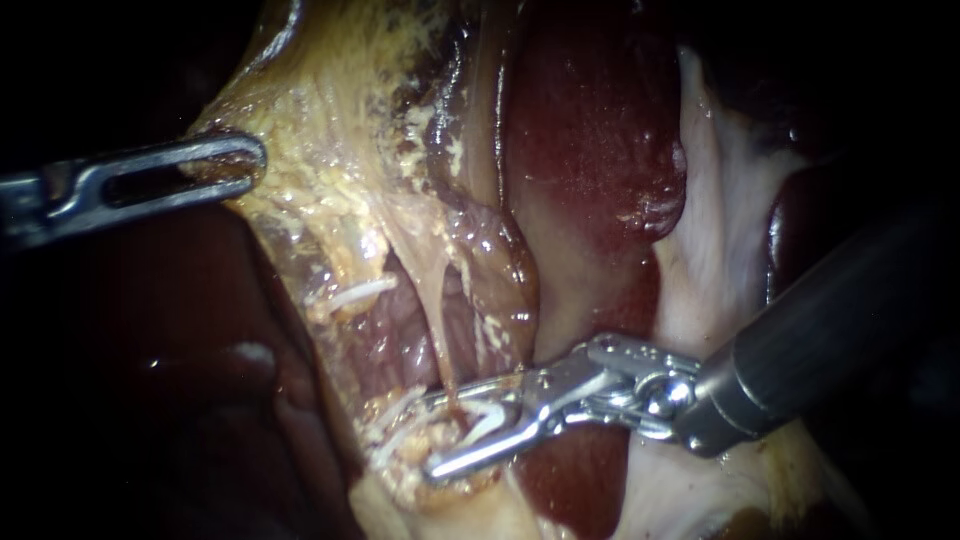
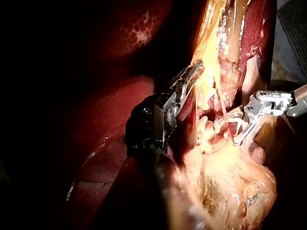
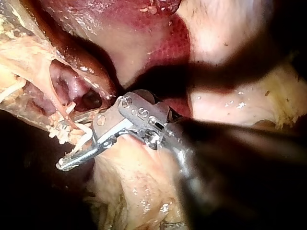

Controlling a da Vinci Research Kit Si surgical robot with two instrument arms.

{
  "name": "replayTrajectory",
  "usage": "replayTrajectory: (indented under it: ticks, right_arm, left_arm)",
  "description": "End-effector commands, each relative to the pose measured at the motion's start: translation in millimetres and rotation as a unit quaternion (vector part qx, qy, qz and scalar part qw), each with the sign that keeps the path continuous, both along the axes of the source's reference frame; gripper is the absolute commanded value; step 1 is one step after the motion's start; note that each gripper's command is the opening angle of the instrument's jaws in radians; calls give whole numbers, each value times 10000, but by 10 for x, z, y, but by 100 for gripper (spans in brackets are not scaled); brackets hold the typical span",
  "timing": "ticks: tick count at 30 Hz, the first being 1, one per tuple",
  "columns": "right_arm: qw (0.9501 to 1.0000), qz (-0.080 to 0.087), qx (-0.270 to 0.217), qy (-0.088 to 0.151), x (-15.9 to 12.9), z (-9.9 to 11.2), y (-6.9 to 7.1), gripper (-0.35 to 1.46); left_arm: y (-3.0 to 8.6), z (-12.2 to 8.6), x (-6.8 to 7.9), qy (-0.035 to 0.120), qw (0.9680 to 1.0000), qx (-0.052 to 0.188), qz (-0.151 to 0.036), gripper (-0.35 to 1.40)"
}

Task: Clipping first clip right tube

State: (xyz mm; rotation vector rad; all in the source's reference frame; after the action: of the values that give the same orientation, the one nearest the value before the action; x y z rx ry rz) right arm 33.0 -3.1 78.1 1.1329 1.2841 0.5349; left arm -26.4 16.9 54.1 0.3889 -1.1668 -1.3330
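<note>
Right instrument (image 1: 436, 436) — jaws spread astride the tube (image 1: 437, 330) — we should square up, then squeeze; left instrument (image 1: 252, 160) pinches fatty tissue (image 1: 330, 180).

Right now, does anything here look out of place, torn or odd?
Nothing stands out. The right instrument has its jaws open astride the thin tube, and the left instrument is shut on tissue, holding it out to the side. No tear or spill shows.
</note>
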Motion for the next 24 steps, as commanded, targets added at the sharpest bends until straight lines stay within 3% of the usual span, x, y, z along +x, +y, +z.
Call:
replayTrajectory:
  ticks: [1,3,5,6,11,24]
  right_arm:
    - [10000,2,-4,2,0,0,0,37]
    - [10000,-9,2,9,-1,-1,1,18]
    - [10000,22,-6,-40,-6,-2,3,-27]
    - [10000,19,-15,-71,-8,-3,4,-35]
    - [9993,-79,-130,-354,-12,5,6,-35]
    - [9992,-85,-146,-367,-8,7,4,-35]
  left_arm:
    - [0,0,0,2,10000,0,-2,-35]
    - [0,0,0,2,10000,0,-1,-35]
    - [0,0,0,1,10000,0,-1,-35]
    - [-1,-1,0,2,10000,0,-2,-35]
    - [-2,-2,0,4,10000,0,-5,-35]
    - [-2,-2,0,4,10000,0,-4,-35]
